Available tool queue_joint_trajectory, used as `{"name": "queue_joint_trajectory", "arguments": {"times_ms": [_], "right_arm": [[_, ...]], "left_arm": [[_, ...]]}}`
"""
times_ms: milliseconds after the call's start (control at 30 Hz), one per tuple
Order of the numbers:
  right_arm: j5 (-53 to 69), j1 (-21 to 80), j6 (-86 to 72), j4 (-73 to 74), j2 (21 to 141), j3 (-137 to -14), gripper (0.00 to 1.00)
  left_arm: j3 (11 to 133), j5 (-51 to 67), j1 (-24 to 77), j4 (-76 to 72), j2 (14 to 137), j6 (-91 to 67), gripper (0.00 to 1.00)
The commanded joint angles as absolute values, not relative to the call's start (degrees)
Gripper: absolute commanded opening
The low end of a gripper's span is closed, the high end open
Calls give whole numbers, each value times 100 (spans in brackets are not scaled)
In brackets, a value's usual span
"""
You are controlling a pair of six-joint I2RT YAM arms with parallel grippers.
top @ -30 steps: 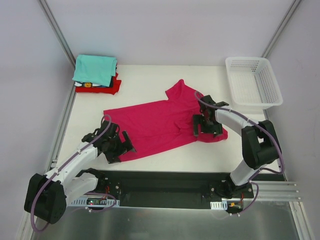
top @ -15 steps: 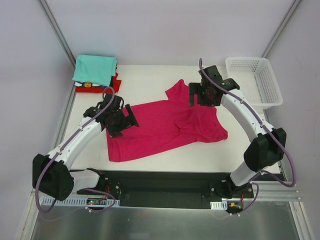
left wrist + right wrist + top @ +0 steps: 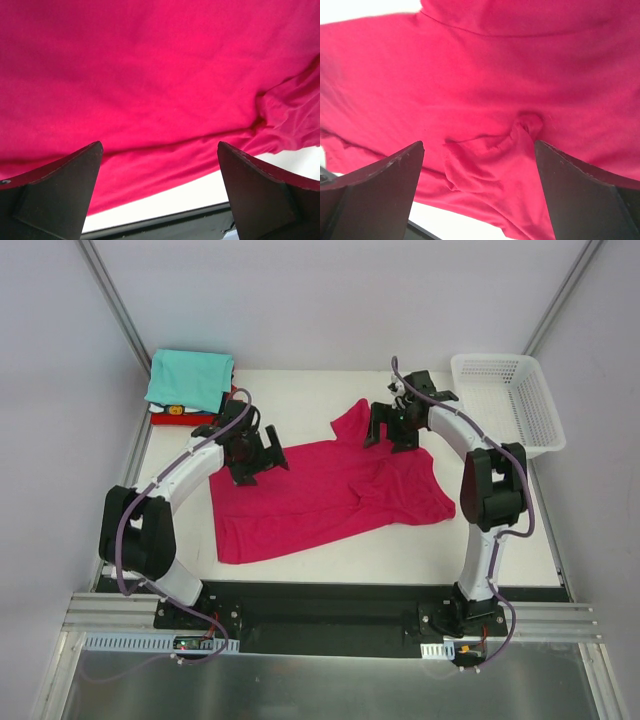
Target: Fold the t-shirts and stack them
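Across the middle of the table [image 3: 300,400] the magenta-pink t-shirt [image 3: 330,490] lies spread out and rumpled, one sleeve pointing toward the far edge and its hem toward the near-left. The left gripper [image 3: 262,462] hangs over the shirt's far-left part with its jaws released wide; its wrist view shows creased pink cloth and a strip of white table with its dark edge between them, nothing pinched. The right gripper [image 3: 390,438] is above the cloth beside the far sleeve, jaws likewise spread and empty, with a small puckered ridge of fabric lying beneath. At the far-left corner sits a folded stack: the teal t-shirt [image 3: 190,378] on top, a dark/white t-shirt [image 3: 172,409] and a red t-shirt [image 3: 228,412] under it. A white mesh basket [image 3: 500,358] stands at the far-right corner, apart from the shirt.
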State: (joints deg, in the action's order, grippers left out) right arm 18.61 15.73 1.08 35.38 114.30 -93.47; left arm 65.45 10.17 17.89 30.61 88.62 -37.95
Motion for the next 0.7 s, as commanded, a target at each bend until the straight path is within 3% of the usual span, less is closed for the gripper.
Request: {"name": "queue_joint_trajectory", "arguments": {"times_ms": [0, 667], "right_arm": [[2987, 1538, 264, 3146, 11505, -9931, 96], [3515, 1547, -141, 2663, 11654, -9035, 96]], "left_arm": [[7066, 1283, 1723, 2681, 9219, -3542, 99], [5941, 2575, 1521, 730, 9914, -3938, 99]]}}
